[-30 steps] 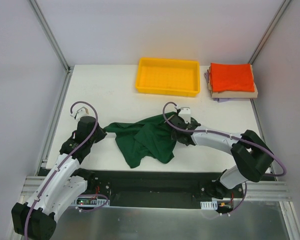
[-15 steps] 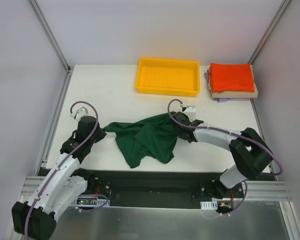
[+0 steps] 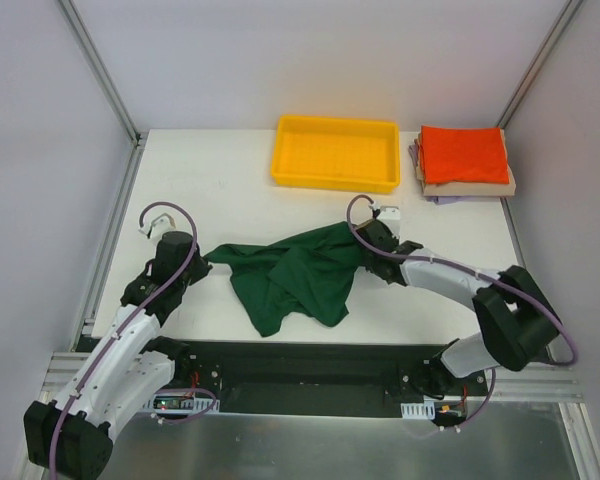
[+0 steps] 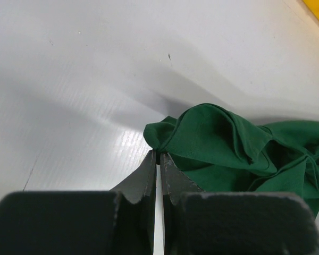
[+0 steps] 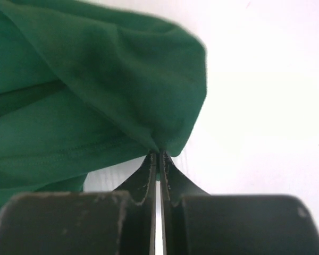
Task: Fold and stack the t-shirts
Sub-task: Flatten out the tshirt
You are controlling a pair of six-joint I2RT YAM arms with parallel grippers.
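Note:
A dark green t-shirt [image 3: 298,272] lies crumpled across the middle of the white table. My left gripper [image 3: 202,264] is shut on the shirt's left tip; in the left wrist view the green cloth [image 4: 223,143] bunches just past the pinching tips [image 4: 159,154]. My right gripper [image 3: 364,248] is shut on the shirt's right edge, and the right wrist view shows green fabric [image 5: 95,90] gathered into the closed tips [image 5: 159,154]. A stack of folded t-shirts [image 3: 464,160], orange-red on top over tan and lavender, rests at the back right.
A yellow plastic tray [image 3: 336,153] stands at the back middle of the table [image 3: 210,190]. Metal frame rails run along both sides and white walls enclose the workspace. The arm bases sit on a black strip at the near edge.
The right gripper has closed on the shirt's right edge and moved right and a little back, drawing the cloth with it. The left gripper keeps its pinch in place.

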